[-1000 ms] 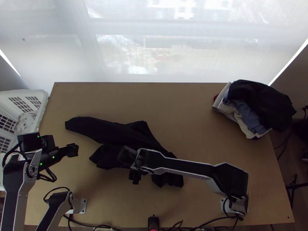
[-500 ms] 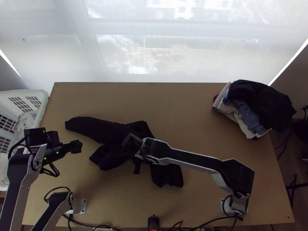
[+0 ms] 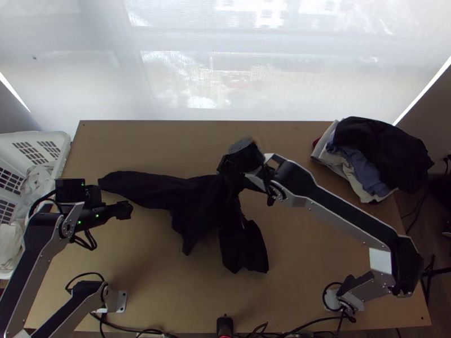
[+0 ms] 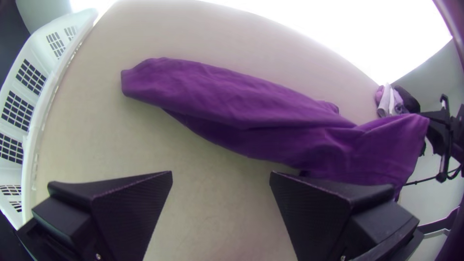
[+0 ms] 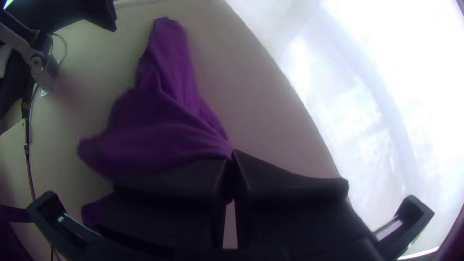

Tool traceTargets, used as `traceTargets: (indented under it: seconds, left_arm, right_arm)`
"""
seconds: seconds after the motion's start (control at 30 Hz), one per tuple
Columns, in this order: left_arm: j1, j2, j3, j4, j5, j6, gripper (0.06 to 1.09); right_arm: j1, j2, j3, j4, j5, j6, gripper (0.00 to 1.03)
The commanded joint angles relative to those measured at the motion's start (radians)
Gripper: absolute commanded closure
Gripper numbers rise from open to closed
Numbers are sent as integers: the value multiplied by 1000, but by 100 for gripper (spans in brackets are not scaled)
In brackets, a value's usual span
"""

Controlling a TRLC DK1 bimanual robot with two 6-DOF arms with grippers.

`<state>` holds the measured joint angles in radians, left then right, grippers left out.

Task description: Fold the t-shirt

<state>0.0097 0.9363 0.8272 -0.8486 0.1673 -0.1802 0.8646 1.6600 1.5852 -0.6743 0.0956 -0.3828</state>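
Observation:
A black t-shirt (image 3: 191, 203) lies bunched across the middle-left of the table, one long part stretched to the left; it looks purple in the wrist views. My right gripper (image 3: 228, 177) is over its upper right part, lifting cloth there. In the right wrist view my right gripper (image 5: 233, 157) is shut on the t-shirt (image 5: 159, 130), whose folds gather at the fingertips. My left gripper (image 3: 128, 210) hangs just below the shirt's left part, apart from it. In the left wrist view my left gripper (image 4: 221, 176) stands open, bare table between its fingers, the t-shirt (image 4: 241, 101) beyond.
A pile of clothes (image 3: 366, 160) rests at the table's far right corner. A white basket (image 3: 62, 141) with pale cloth inside stands against the left edge. Bare wood (image 3: 186, 146) stretches along the far side of the table. Cables run along the near edge.
My right gripper has moved up the picture and to the right, drawing the shirt's middle with it and raising it. The left gripper has shifted slightly to the right.

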Motion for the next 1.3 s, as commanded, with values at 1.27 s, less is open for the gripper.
traceTargets:
  seconds: [1.27]
  left_arm:
    - [-123, 512, 69, 184, -61, 33, 14]
  right_arm:
    - [-480, -204, -300, 131, 0, -50, 100]
